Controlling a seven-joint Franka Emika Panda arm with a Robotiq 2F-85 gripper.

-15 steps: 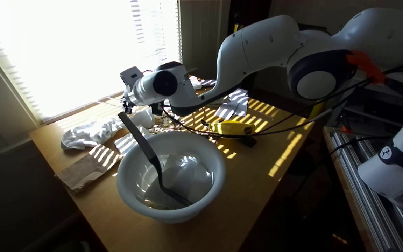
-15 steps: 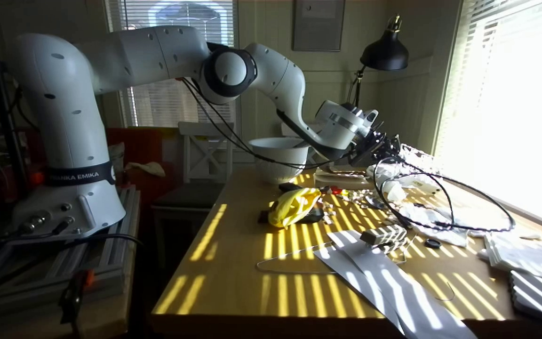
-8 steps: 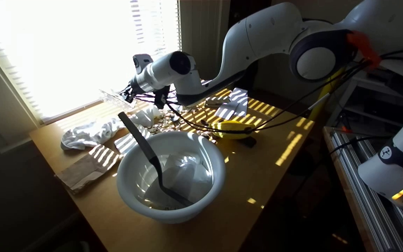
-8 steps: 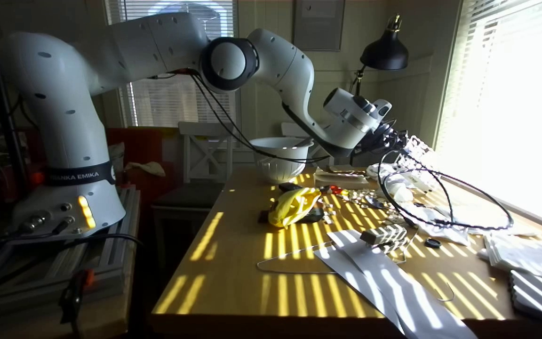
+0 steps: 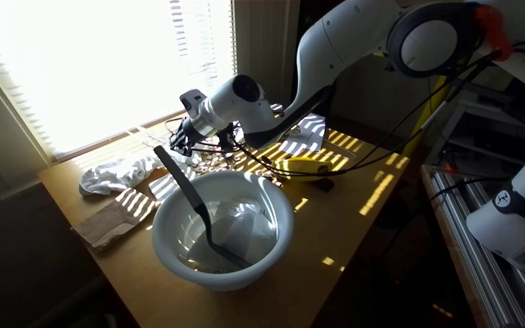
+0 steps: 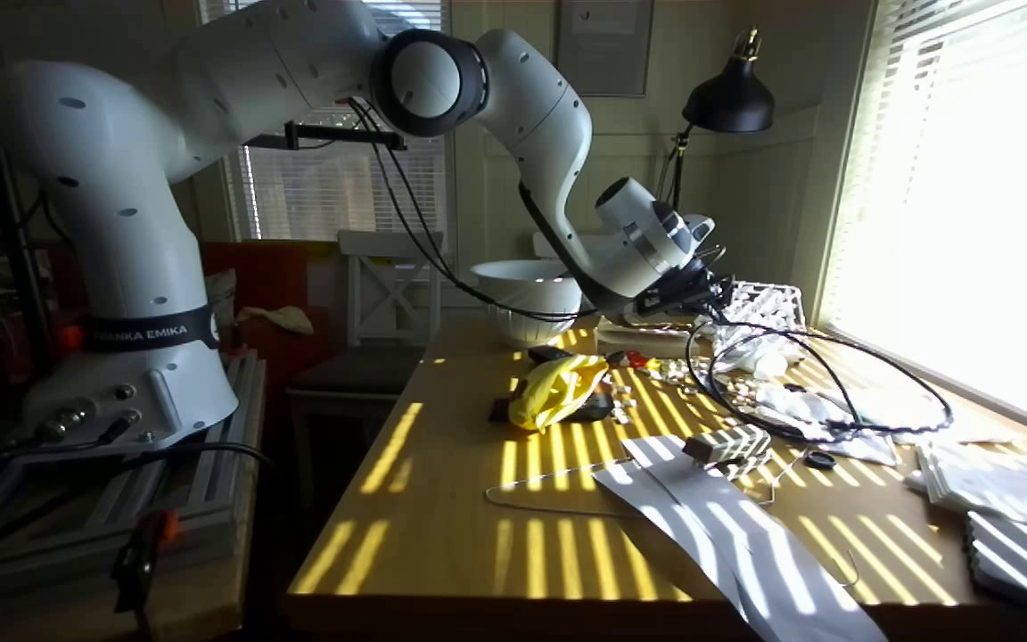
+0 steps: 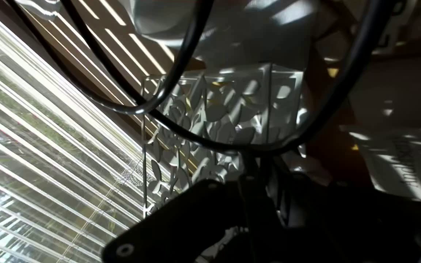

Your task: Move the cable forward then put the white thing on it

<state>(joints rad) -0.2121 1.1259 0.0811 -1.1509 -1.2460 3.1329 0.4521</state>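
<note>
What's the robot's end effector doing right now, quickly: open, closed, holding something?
End effector: closed, holding the black cable, whose loops spread out from it.

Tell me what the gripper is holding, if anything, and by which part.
The gripper holds the black cable, pinched at a bend partway along a loop; in the wrist view the cable runs off to both sides of the grip.

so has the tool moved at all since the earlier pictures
Yes, in an exterior view the tool has moved down and left in the picture, away from the bright window.
</note>
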